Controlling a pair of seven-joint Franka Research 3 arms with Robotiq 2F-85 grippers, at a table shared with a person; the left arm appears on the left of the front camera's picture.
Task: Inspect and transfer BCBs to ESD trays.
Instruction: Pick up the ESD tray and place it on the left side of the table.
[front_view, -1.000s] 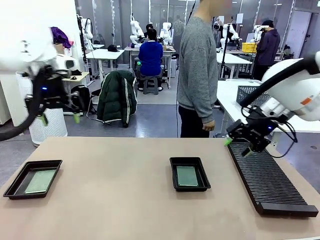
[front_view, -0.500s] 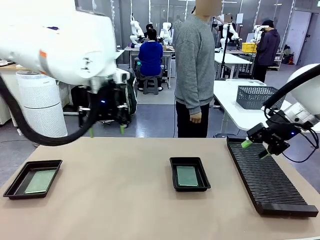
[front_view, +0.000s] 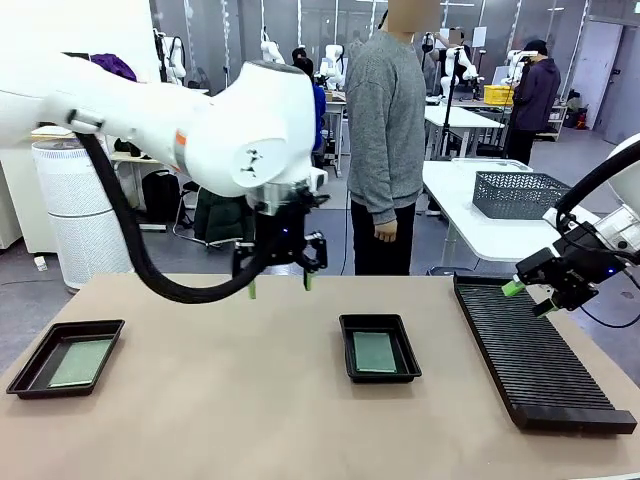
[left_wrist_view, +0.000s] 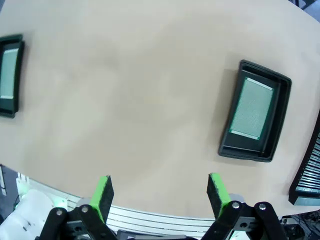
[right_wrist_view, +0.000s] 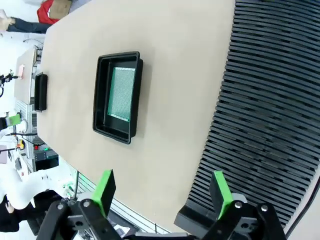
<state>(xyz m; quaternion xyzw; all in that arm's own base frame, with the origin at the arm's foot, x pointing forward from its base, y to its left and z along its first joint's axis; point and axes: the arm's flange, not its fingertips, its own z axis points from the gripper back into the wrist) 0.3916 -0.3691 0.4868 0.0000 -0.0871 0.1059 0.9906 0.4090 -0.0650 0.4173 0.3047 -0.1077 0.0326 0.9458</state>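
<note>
Two ESD trays lie on the tan table, one at the near left and one in the middle. Each holds a pale green BCB, left and middle. My left gripper hangs open and empty above the table's far side, left of the middle tray. Its wrist view looks down on that tray with its BCB, and on the other tray. My right gripper is open and empty over the far end of the black rack. Its wrist view shows the middle tray and its BCB.
A long black ribbed rack runs along the table's right side. A person in a grey sweater stands at the far edge, hands down. A grey mesh basket sits on the white table behind.
My left arm has swung from the far left to above the table's middle far side. My right gripper has drifted right along the rack's far end. Trays and boards have not moved.
</note>
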